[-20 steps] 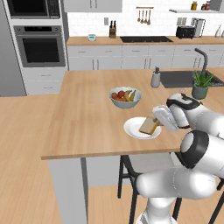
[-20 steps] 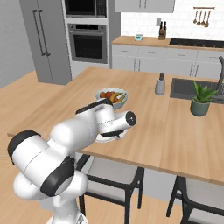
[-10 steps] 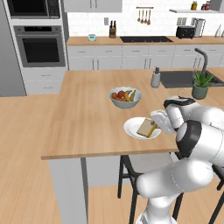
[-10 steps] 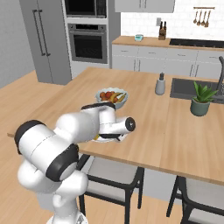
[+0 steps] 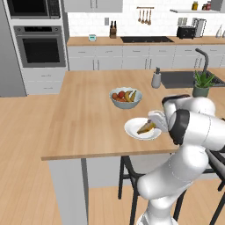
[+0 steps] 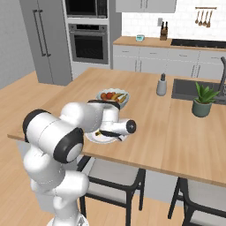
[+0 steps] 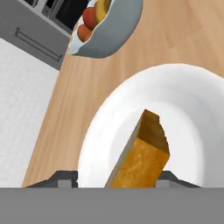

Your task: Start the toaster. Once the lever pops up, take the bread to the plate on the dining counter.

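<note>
The tool [image 7: 116, 177] sits low over the plate [image 7: 192, 109] with its two tips spread on each side of the bread [image 7: 142, 159], which leans on the white plate on the bench [image 5: 83, 118], near the fruit bowl [image 5: 125, 97].

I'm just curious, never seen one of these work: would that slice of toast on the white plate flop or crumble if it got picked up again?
Probably stiff: the bread keeps straight edges while tilted over the plate. Likely light, being so thin. Its darker crust looks dry, so a hard squeeze might crack it.
</note>
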